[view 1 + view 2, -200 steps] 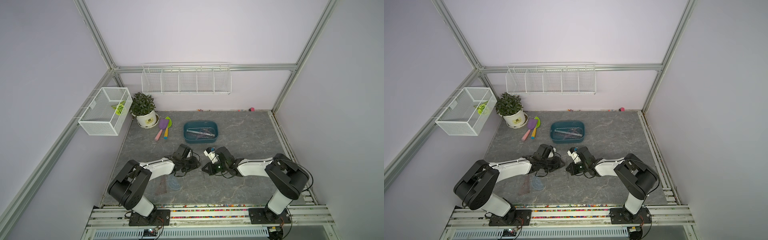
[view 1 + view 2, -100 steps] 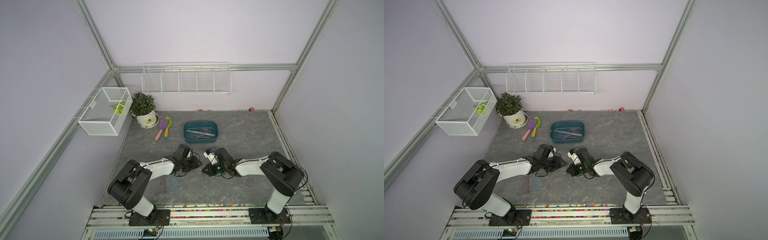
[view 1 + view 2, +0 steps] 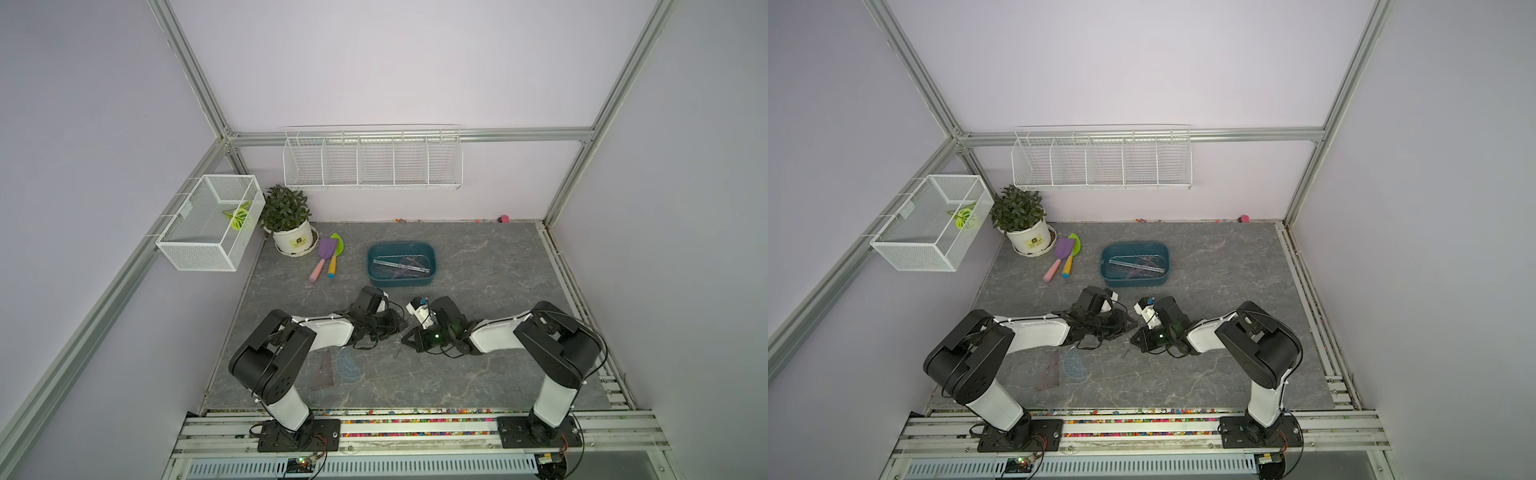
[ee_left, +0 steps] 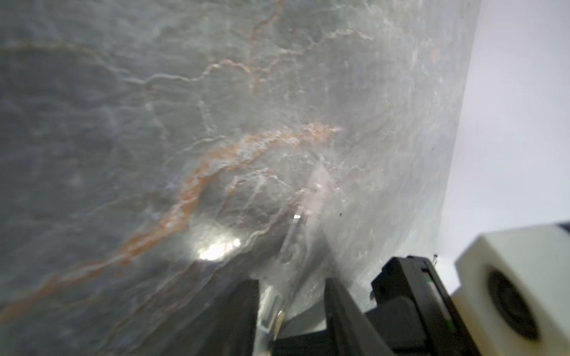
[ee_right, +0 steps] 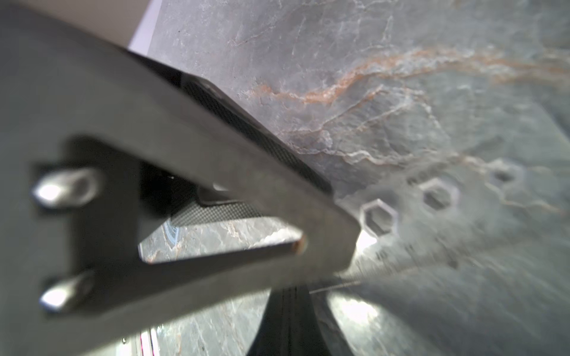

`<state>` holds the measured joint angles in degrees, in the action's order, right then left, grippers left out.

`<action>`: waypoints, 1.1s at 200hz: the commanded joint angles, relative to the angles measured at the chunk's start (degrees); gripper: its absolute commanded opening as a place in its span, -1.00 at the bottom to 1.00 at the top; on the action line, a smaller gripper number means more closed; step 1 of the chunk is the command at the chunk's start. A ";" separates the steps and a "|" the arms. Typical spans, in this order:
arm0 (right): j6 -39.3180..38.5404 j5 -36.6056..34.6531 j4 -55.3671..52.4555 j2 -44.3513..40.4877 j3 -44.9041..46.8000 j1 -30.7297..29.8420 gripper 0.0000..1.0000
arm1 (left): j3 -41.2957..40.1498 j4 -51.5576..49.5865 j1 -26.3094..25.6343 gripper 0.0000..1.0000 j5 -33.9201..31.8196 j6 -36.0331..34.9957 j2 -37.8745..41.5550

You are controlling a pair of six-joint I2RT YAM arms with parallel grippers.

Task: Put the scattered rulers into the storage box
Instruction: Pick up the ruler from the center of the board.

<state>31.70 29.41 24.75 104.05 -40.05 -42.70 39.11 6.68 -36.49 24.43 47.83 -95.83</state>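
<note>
Near the worktop (image 3: pixel 478 257) centre the right claw (image 5: pixel 288 311) pinches a clear ruler (image 5: pixel 431 222), the left claw (image 4: pixel 290 283) is spread around it, the storage box (image 3: pixel 401 283) behind holds other rulers (image 3: pixel 401 266), and a triangle (image 3: pixel 324 372) and protractor (image 3: pixel 348 365) lie loose by the left arm (image 3: pixel 328 332).

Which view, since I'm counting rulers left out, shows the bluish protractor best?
Both top views: the protractor lies whole, unblocked, beside a triangle. The right wrist view catches perhaps a blurred sliver; the left wrist view shows none.

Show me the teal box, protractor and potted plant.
teal box (image 3: pixel 400 281): in a top view, front wall.
protractor (image 3: pixel 348 365): in a top view, its flat middle.
potted plant (image 3: pixel 292 240): in a top view, white pot.
</note>
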 commanded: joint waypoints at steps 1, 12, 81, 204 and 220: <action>-0.19 -1.77 -3.26 2.74 1.56 0.78 -0.90 | -4.09 -9.83 -0.42 -0.47 -2.58 0.11 -4.10; -0.14 -1.79 -3.13 2.96 1.64 0.81 -0.90 | -4.50 -9.88 -0.53 -0.56 -2.46 0.02 -3.84; 0.29 -2.49 -2.72 3.12 2.50 1.44 -0.91 | -7.26 -12.26 -0.99 -0.71 -1.62 -0.84 2.25; 1.25 -1.54 -2.34 4.94 2.22 1.58 -0.92 | -7.19 -10.32 -1.39 -0.82 -1.77 -0.95 2.26; 1.43 -1.32 -2.40 5.40 1.91 1.62 -0.93 | -7.15 -10.18 -1.54 -0.79 -1.79 -0.83 2.96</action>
<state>32.38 30.65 28.97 105.51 -39.31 -41.17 33.61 4.03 -36.51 22.37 47.70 -90.21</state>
